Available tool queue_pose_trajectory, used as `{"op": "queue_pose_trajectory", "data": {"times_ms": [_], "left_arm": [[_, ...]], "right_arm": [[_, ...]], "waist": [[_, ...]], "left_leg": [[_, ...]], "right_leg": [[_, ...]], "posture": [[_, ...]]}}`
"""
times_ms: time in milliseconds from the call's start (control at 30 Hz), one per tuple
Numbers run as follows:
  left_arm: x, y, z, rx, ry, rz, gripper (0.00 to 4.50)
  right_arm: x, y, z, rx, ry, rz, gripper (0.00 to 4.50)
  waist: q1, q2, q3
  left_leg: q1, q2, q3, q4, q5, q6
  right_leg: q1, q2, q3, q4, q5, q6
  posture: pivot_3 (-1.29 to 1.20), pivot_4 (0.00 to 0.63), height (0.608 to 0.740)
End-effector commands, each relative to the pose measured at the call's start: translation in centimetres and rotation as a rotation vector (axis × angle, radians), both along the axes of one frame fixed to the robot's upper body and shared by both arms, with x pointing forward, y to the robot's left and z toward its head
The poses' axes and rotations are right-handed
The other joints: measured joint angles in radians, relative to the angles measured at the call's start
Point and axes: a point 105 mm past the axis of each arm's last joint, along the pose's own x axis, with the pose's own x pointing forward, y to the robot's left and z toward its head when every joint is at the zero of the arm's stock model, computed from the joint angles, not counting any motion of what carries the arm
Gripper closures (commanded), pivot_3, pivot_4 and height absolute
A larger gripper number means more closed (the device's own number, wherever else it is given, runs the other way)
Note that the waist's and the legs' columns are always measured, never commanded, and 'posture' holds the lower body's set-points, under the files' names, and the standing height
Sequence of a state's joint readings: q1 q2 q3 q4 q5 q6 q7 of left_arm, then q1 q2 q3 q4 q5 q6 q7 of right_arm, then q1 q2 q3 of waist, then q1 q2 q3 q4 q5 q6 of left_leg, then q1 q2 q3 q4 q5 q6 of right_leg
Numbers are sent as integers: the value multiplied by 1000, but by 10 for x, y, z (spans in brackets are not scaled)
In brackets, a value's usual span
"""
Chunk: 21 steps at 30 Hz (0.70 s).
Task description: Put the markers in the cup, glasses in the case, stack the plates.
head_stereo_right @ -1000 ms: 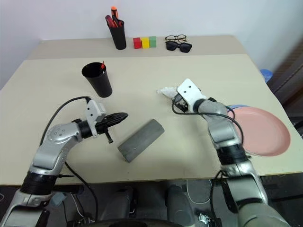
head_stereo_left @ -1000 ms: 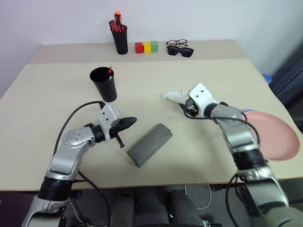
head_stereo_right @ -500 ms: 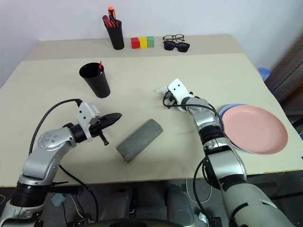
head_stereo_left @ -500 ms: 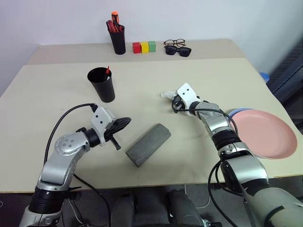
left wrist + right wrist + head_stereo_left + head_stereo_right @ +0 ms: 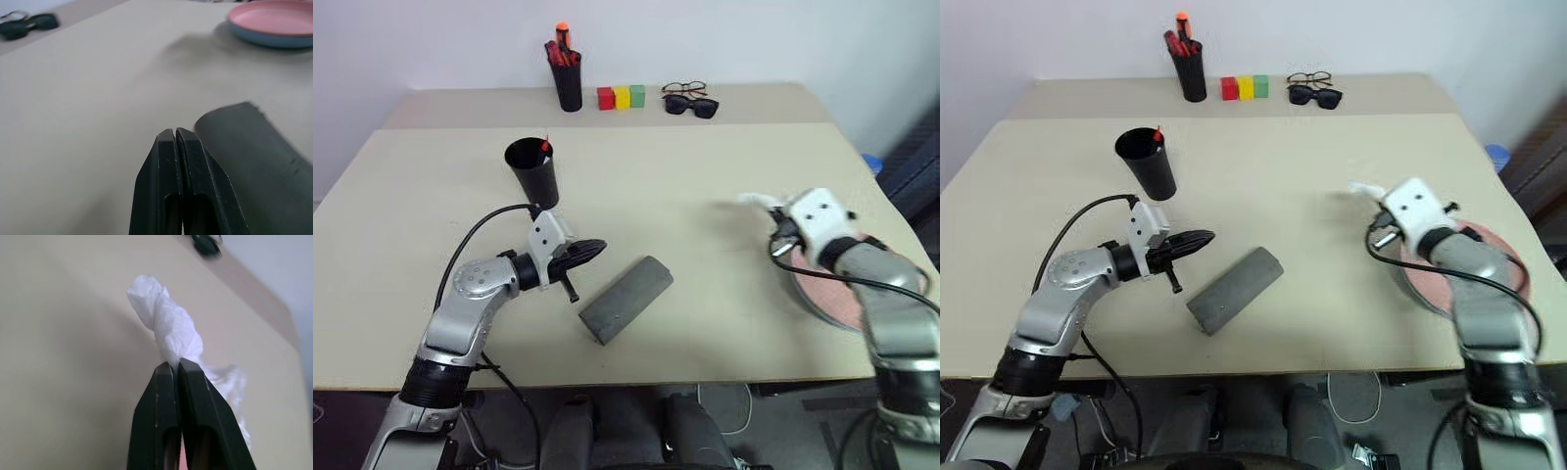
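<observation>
The black cup [image 5: 530, 174] stands upright on the left, with the red end of one of the markers [image 5: 545, 147] poking above its rim. The grey case [image 5: 625, 299] lies closed at the front middle. Just left of it, my left gripper [image 5: 594, 247] hovers shut and empty; the left wrist view has its fingertips [image 5: 175, 134] beside the case [image 5: 254, 152]. My right gripper [image 5: 177, 364] is shut on a crumpled white tissue [image 5: 168, 325], held in the air near the plates [image 5: 1425, 286]. The pink plate [image 5: 274, 13] sits on the blue one [image 5: 264, 40]. The glasses are in plain view.
Along the far edge stand a narrow black pen holder [image 5: 568, 80] with orange-red pens, three coloured blocks [image 5: 622, 97], and a clear pair of spectacles beside dark sunglasses [image 5: 690, 104]. The plates lie near the table's right edge [image 5: 862, 157].
My right gripper has swung to the right and back from the table's middle, carrying the white tissue off the table to above the plates. The left gripper has shifted slightly toward the case.
</observation>
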State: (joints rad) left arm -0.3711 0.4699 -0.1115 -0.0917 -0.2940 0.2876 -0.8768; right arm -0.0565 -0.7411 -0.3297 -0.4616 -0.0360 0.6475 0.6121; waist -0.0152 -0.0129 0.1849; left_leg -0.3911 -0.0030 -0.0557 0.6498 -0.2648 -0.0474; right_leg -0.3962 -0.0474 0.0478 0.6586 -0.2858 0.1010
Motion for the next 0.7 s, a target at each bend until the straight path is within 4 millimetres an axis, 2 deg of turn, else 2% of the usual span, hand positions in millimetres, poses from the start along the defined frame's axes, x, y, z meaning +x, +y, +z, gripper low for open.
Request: {"op": "queue_pose_trajectory", "data": {"times_ms": [33,100,167,233,400,533,633,700], "left_arm": [[2,-12,10,-26,-35,-64,4500],[5,-15,10,-29,-37,-73,4500],[7,-14,9,-27,-42,-63,4500],[10,-5,10,-28,-48,-23,4500],[17,38,12,-17,-71,168,4500],[17,97,13,-13,-101,449,4500],[2,150,12,-42,-115,672,4500],[-13,171,11,-44,-119,759,4500]], "right_arm": [[-22,-19,4,-26,38,-89,4161],[-27,-25,-1,-22,59,-119,3522],[-27,-29,1,-38,40,-137,2554],[-23,-26,5,-71,9,-114,1625],[0,4,15,22,-52,78,1625],[27,32,23,197,-97,233,1625],[41,53,24,324,-103,343,1625],[47,64,22,375,-83,401,1625]], "waist": [[-3,0,0],[-7,0,0],[-8,0,0],[-5,0,0],[-8,0,0],[-6,0,0],[-4,0,1],[-3,0,1]], "left_leg": [[1,0,1,0,0,0],[1,0,1,0,0,0],[2,0,1,0,0,0],[2,0,1,0,0,0],[1,0,1,0,0,0],[1,1,1,-1,0,0],[1,2,1,-1,0,0],[0,4,1,-1,0,0]], "right_leg": [[0,0,1,0,0,0],[1,1,1,0,0,0],[0,1,2,1,0,0],[0,1,2,1,0,0],[0,1,2,0,0,0],[0,0,1,0,0,0],[0,0,1,0,0,0],[-1,-1,1,-2,0,0]], "posture": [[0,150,740],[0,150,740],[0,150,740],[0,150,740],[0,150,740],[0,150,740],[0,150,740],[0,150,740]]}}
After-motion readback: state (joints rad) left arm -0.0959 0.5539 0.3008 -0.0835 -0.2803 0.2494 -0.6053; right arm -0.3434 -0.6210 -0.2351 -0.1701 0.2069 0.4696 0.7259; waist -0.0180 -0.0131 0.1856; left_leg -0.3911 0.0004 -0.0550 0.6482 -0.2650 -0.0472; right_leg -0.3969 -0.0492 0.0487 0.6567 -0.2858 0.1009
